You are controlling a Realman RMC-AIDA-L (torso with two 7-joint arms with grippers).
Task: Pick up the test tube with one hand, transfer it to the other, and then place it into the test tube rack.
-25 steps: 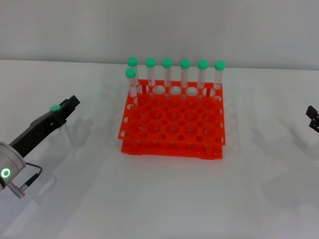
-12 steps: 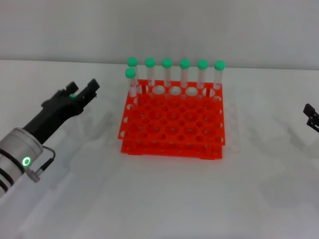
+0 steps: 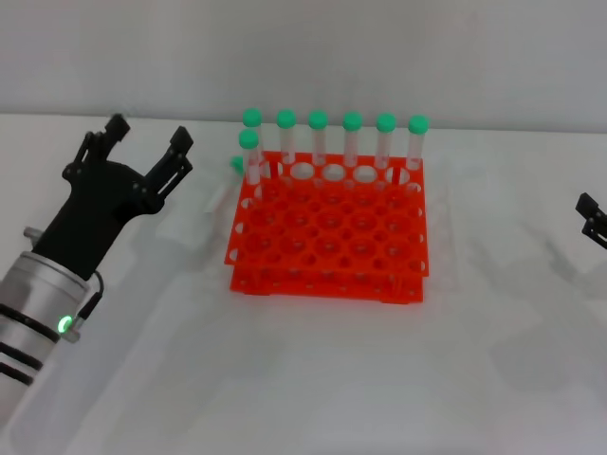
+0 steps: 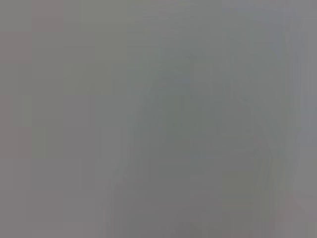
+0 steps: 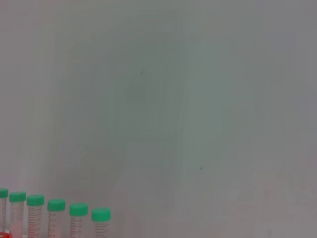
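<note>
Hovering left of the test tube rack (image 3: 327, 232), the left gripper (image 3: 149, 140) has its fingers spread wide and holds nothing. The test tube (image 3: 236, 166) shows only as a green cap just beside the rack's far-left corner, on the white desk (image 3: 313, 379). Seven capped tubes (image 3: 351, 142) stand in the rack's back holes. The right gripper (image 3: 594, 220) sits at the desk's right edge; whether it is open cannot be told.

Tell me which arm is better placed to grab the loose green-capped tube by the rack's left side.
Left. The left gripper is open and empty, close to the test tube beside the test tube rack. The right gripper sits far off on the rack's opposite side.
</note>
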